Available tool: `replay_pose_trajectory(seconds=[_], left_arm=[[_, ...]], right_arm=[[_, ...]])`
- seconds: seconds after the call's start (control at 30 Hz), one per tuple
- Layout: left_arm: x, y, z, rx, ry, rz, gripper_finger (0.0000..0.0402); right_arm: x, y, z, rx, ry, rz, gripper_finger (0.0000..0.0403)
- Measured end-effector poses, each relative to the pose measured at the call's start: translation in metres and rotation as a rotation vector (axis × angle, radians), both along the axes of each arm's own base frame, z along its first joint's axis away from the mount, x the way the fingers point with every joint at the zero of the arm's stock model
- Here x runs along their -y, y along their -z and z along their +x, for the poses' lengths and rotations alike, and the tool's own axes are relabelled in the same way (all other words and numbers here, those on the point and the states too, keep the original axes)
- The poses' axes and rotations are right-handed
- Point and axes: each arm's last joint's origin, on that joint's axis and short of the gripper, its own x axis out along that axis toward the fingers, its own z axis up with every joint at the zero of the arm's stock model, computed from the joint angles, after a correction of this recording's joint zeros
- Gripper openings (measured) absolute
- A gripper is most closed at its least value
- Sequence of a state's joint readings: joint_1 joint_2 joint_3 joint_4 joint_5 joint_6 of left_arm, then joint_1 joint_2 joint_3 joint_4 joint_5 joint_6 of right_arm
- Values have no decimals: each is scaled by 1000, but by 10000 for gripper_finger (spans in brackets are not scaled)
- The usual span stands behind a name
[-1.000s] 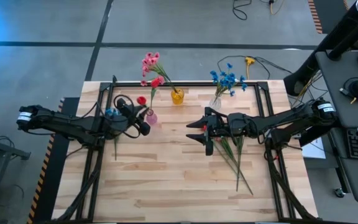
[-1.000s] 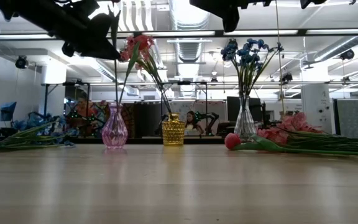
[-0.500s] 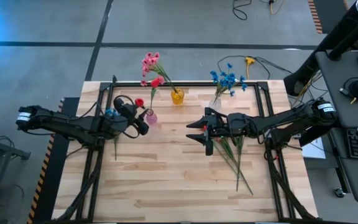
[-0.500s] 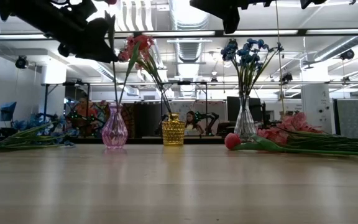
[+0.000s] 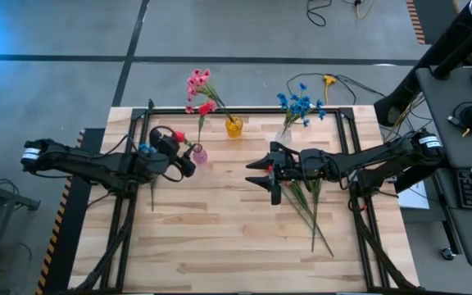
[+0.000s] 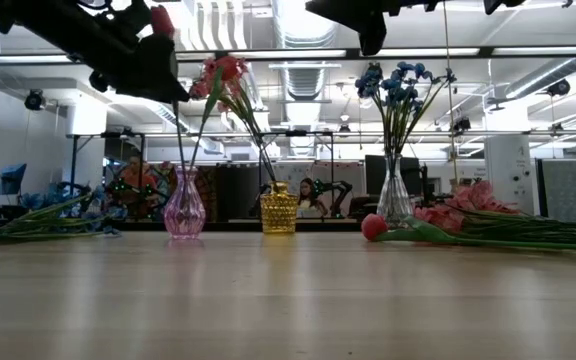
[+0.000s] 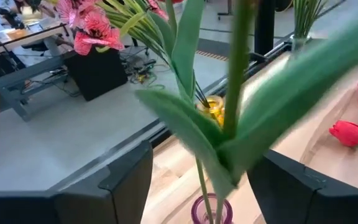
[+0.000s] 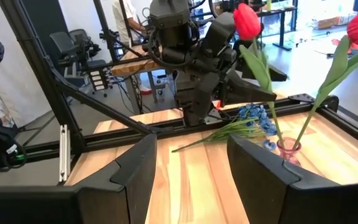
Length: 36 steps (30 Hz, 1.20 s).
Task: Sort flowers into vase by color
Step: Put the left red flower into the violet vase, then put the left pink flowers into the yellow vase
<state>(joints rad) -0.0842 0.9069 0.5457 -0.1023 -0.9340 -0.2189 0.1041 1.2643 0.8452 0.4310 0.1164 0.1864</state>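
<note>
On the wooden table [image 5: 220, 238], three vases; grey floor [image 5: 56, 82] around.

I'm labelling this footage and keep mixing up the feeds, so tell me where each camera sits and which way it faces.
High view: above the table, looking straight down; shows both dark arms, left claw by the small pink glass vase.
Low view: at tabletop height, looking level into the room; arms enter from above.
Left wrist view: on the left arm, looking past its spread fingers at a green stem.
Right wrist view: on the right arm, facing the left arm across the table.
Shared: the pink vase appears in all four.
</note>
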Motion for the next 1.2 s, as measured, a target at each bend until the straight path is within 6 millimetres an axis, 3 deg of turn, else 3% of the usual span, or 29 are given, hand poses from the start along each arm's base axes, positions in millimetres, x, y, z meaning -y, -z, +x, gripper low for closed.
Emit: replay_pose_trajectory(seconds=[0.17,0.4,0.6,0.87,1.0,1.2], left_arm=[[4,6,-9,-51,50,-75,240],[9,2,-22,-88,154,-367,240],[14,1,-29,-138,81,-585,240],[26,6,-35,-245,31,-752,240],[32,9,-38,-284,14,-798,240],[40,8,-40,-293,22,-812,240]], right_arm=[[1,-4,-6,-9,1,20,190],[3,-18,-21,-1,17,23,190],[4,-26,-33,-6,21,49,190],[5,-37,-43,32,20,54,189],[5,-32,-44,-21,27,125,189],[5,-10,-46,-252,82,273,189]])
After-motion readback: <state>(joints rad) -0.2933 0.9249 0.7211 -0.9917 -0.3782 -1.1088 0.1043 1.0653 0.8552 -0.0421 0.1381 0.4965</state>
